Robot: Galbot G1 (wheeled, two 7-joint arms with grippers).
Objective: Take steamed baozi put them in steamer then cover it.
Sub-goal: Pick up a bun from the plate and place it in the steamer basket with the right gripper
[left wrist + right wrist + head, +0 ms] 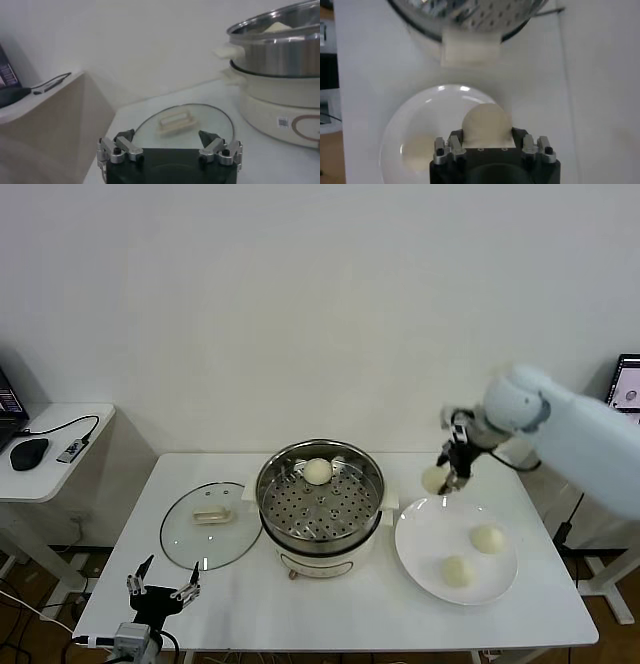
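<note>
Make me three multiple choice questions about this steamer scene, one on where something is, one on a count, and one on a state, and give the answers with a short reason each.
1. Where does the cover lie?
A. On the steamer
B. Flat on the table, on the robot's left of the steamer
C. On the white plate

2. How many baozi rest on the white plate?
A. Two
B. Four
C. None

3. What is the right gripper doing?
A. Parked open near the table's front edge
B. Gripping the cover's handle
C. Holding a baozi in the air

Answers:
1. B, the glass cover lies on the table beside the uncovered steamer.
2. A, two buns sit on the plate; a third is in the steamer basket and a fourth is in the gripper.
3. C, its fingers are shut on a held baozi between plate and steamer; the open left gripper is the parked one.
</note>
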